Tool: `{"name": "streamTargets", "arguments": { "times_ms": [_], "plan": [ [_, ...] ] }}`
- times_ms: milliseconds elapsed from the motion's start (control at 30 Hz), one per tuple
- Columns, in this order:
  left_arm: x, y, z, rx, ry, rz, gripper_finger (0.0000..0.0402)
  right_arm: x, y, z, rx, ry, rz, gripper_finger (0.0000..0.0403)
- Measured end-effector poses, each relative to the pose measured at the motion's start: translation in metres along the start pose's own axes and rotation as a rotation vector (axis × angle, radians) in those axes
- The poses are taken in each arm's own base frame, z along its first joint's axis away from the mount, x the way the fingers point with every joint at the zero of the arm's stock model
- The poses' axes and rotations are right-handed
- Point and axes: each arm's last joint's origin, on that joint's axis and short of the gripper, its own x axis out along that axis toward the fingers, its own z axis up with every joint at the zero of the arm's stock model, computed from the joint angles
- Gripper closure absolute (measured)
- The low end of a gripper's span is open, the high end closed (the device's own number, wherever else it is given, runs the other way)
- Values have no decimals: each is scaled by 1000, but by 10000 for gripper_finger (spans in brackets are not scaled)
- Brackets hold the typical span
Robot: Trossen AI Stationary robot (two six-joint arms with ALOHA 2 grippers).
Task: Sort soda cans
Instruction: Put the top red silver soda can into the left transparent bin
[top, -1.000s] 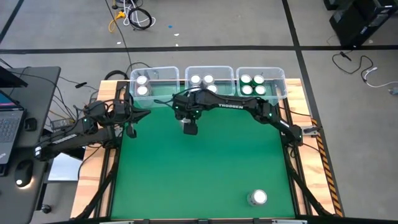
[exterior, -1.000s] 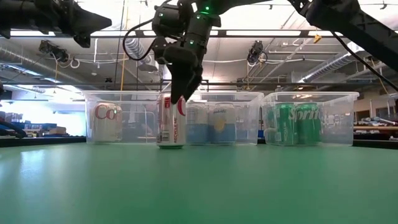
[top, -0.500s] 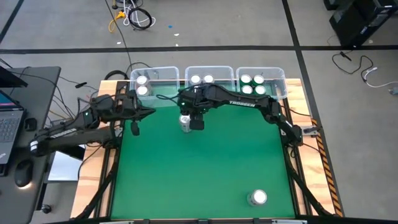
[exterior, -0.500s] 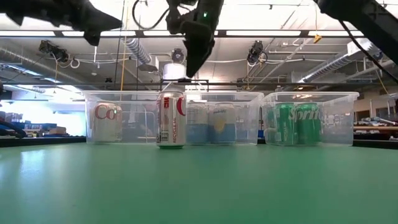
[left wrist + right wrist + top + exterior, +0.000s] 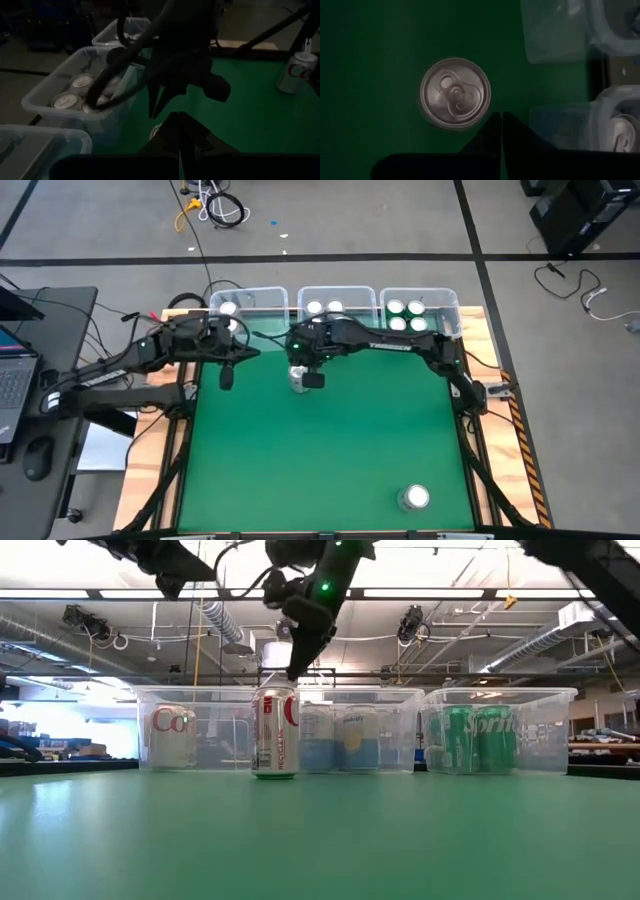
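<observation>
The green table (image 5: 330,450) carries 3 clear plastic bins (image 5: 334,308) in a row along its far edge.

The left bin (image 5: 190,726) holds silver/white cans with red lettering (image 5: 172,735). The middle bin (image 5: 360,728) holds pale cans with blue and yellow marks (image 5: 352,738). The right bin (image 5: 500,728) holds green cans (image 5: 478,738); 4 tops (image 5: 406,316) are visible from above.

1 silver/white can with red lettering (image 5: 275,732) stands upright on the mat, just in front of the gap between the left and middle bins, free of any grip. Its top (image 5: 455,94) is fully exposed in the right wrist view.

The right gripper (image 5: 298,658) hangs directly above that can, clear of it, fingers pressed together with nothing between them. From overhead it (image 5: 312,377) sits just beside the can's top (image 5: 297,377).

The left gripper (image 5: 226,376) is raised in front of the left bin, well to the left of the standing can; its fingers (image 5: 182,131) are pressed together and empty.

A further can (image 5: 414,498) stands alone near the front right of the table, well apart from everything else.
</observation>
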Motion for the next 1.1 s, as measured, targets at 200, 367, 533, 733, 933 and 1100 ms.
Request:
{"name": "streamTargets", "arguments": {
  "times_ms": [200, 367, 533, 733, 933, 1100],
  "plan": [
    [-5, 0, 9, 5, -23, 0, 401, -18, 2, -25, 32, -189, -9, 402],
    [1, 1, 13, -1, -11, -3, 401, -36, 11, -62, 66, -396, -58, 402],
    [21, 5, 19, -37, 74, -9, 401, -44, 21, -107, 103, -561, -148, 403],
    [49, 11, 40, -76, 270, -11, 401, -58, 27, -149, 166, -619, -148, 403],
    [83, 18, 64, -155, 458, -12, 392, -68, 29, -171, 170, -652, -156, 403],
    [112, 19, 70, -185, 674, -38, 364, -65, 30, -179, 169, -657, -159, 403]
  ]
}}
